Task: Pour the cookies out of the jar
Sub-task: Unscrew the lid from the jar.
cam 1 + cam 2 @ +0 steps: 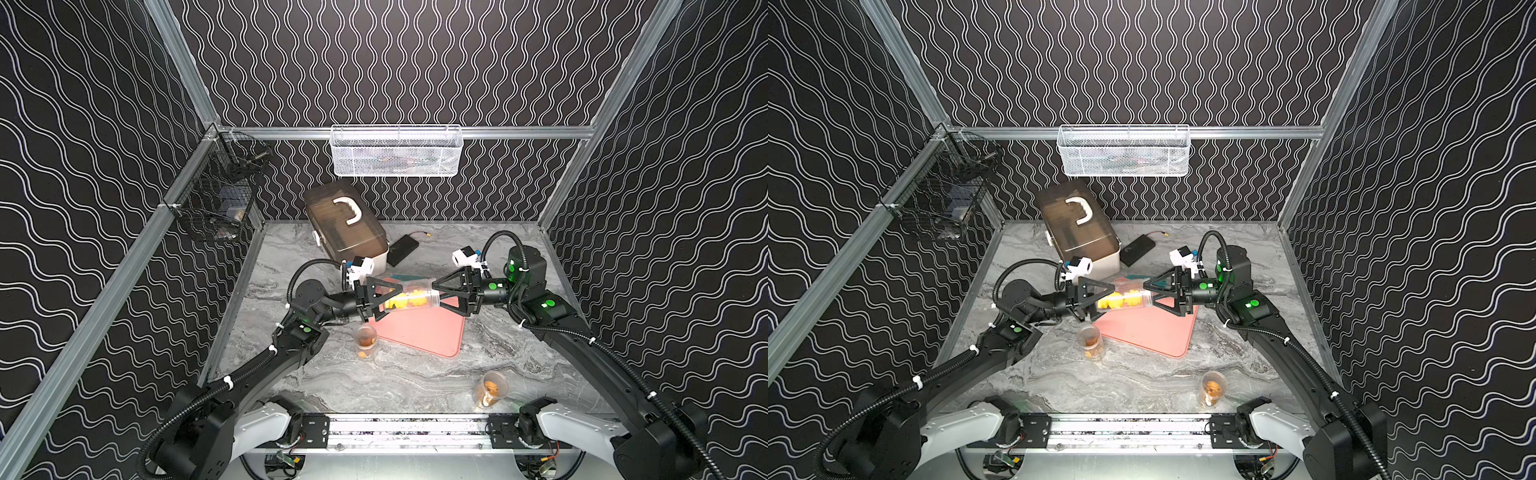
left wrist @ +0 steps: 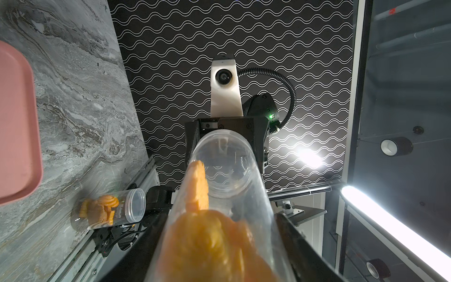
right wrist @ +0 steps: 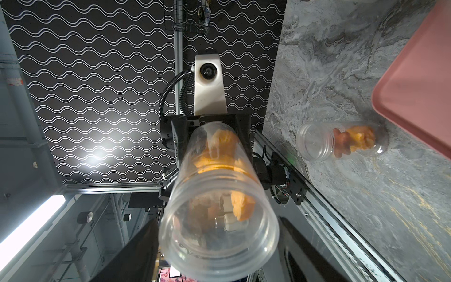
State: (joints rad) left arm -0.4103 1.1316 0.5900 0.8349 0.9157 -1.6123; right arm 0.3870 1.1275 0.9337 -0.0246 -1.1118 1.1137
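Left gripper: pressed together on the base end of the jar. It carries the jar in the air, lying about level.
Cookies: all inside the jar, heaped at the base end next to the left fingers. None is on the tray.
Jar: above the far part of the pink tray, with the mouth pointing to the right arm. In the right wrist view I look straight into the mouth and can make out no lid, but clear plastic is hard to judge.
Right gripper: its fingers stand on both sides of the mouth end. I cannot tell whether they pinch the rim or only flank it.
Risk, blocking: if the right fingers stay at the mouth when the jar tips, I think the cookies may jam against them or scatter sideways.
Risk, slipping: the plastic looks smooth. If the two arms pull or twist against each other, the jar could turn in the left grip.
Risk, missing: a quick tilt could throw cookies past the tray rim onto the table.
Risk, neighbours: a second jar stands just beside the tray, under the left arm, and a low move could knock it over.
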